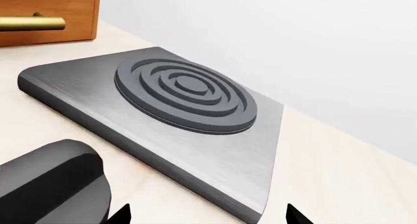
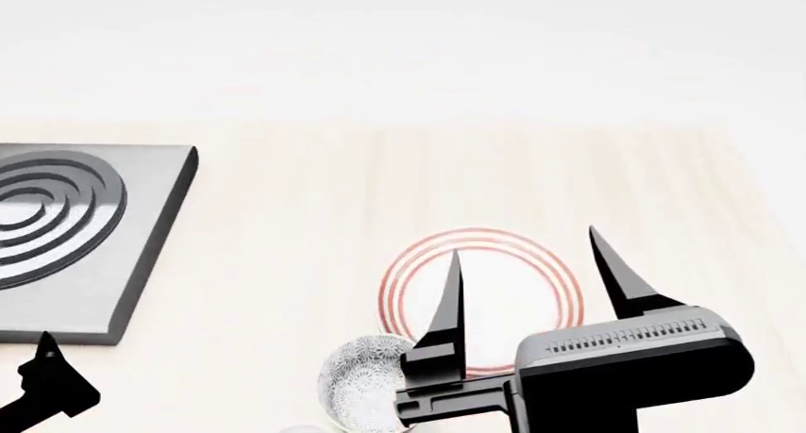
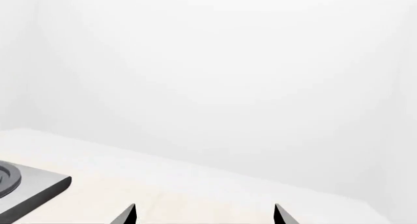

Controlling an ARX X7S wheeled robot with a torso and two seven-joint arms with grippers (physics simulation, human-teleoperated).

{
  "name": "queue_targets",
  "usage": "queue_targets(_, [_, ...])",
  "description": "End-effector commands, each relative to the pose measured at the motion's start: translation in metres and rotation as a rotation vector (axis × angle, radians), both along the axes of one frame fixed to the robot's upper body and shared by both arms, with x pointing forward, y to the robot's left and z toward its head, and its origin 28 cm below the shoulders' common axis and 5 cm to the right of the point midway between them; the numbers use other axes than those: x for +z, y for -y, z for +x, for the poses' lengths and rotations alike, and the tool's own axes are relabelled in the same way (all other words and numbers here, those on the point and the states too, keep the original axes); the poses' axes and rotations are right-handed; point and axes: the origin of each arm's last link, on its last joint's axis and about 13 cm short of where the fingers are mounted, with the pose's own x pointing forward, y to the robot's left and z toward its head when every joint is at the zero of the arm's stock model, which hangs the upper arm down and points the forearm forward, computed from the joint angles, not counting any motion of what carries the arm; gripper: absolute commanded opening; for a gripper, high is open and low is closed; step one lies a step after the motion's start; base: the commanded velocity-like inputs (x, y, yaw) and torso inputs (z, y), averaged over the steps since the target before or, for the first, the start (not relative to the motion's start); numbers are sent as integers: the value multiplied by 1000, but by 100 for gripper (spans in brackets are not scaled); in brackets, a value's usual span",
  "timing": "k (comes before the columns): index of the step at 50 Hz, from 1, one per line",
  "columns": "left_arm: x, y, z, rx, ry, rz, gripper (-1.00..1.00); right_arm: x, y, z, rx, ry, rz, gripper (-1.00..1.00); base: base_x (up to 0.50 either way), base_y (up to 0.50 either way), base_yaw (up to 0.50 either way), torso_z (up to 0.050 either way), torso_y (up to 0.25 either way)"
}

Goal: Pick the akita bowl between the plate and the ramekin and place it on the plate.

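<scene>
The plate [image 2: 554, 296], white with thin red rings, lies on the light wooden counter in the head view. Just near-left of it sits the akita bowl [image 2: 357, 381], speckled grey and partly cut by my right arm. My right gripper [image 2: 524, 244] hangs over the plate, open, with nothing between its fingers [image 2: 447, 301]. In the right wrist view the right gripper [image 3: 204, 215] shows only two spread tips against the white wall. My left gripper [image 2: 48, 381] is at the near left, by the hob's near corner; the left wrist view shows the left gripper [image 1: 208, 216] open and empty. The ramekin is barely in view at the bottom edge of the head view.
A grey hob slab [image 2: 120, 263] with a ringed burner [image 1: 185, 94] lies at the left of the counter. A wooden cabinet front [image 1: 72, 14] with a brass handle [image 1: 32, 23] stands behind it. A white wall [image 3: 215, 77] backs the counter. The hob's corner [image 3: 36, 187] also shows.
</scene>
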Motion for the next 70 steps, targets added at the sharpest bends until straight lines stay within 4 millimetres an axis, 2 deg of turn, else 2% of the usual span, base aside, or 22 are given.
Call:
queue_targets(1, [0, 0, 0, 0, -1, 0, 100, -1, 0, 0, 3, -4, -1, 100, 371, 0, 0, 0, 0])
queue_targets(13, [0, 0, 0, 1, -1, -1, 100, -3, -1, 2, -1, -24, 13, 100, 375, 0, 0, 0, 0])
queue_targets(28, [0, 0, 0, 1, -1, -2, 100, -8, -6, 11, -41, -233, 67, 100, 21, 0, 0, 0, 0])
queue_targets(33, [0, 0, 0, 0, 0, -1, 100, -9, -7, 13, -46, -253, 78, 100, 0, 0, 0, 0, 0])
queue_targets(41, [0, 0, 0, 0, 1, 0, 100, -13, -13, 18, -32, -307, -57, 100, 0, 0, 0, 0, 0])
queue_targets(43, [0, 0, 0, 0, 2, 0, 100, -14, -16, 22, -5, -311, -16, 100, 0, 0, 0, 0, 0])
queue_targets(45, [0, 0, 0, 0, 1, -1, 100, -16, -17, 27, -28, -310, -64, 100, 0, 0, 0, 0, 0])
queue_targets(49, [0, 0, 0, 1, 2, -1, 100, -17, -21, 34, -19, -312, 108, 100, 0, 0, 0, 0, 0])
queue_targets(51, [0, 0, 0, 1, 2, 0, 100, -19, -23, 36, -5, -399, 128, 100, 0, 0, 0, 0, 0])
queue_targets(57, [0, 0, 0, 3, 2, 0, 100, -21, -27, 41, -21, -441, 179, 100, 0, 0, 0, 0, 0])
queue_targets(58, [0, 0, 0, 3, 2, 0, 100, -22, -28, 40, -3, -516, 175, 100, 0, 0, 0, 0, 0])
queue_targets(66, [0, 0, 0, 3, 1, -2, 100, -16, -33, 45, 34, -573, 202, 100, 0, 0, 0, 0, 0])
queue_targets(70, [0, 0, 0, 3, 1, -1, 100, -14, -36, 50, 23, -612, 283, 100, 0, 0, 0, 0, 0])
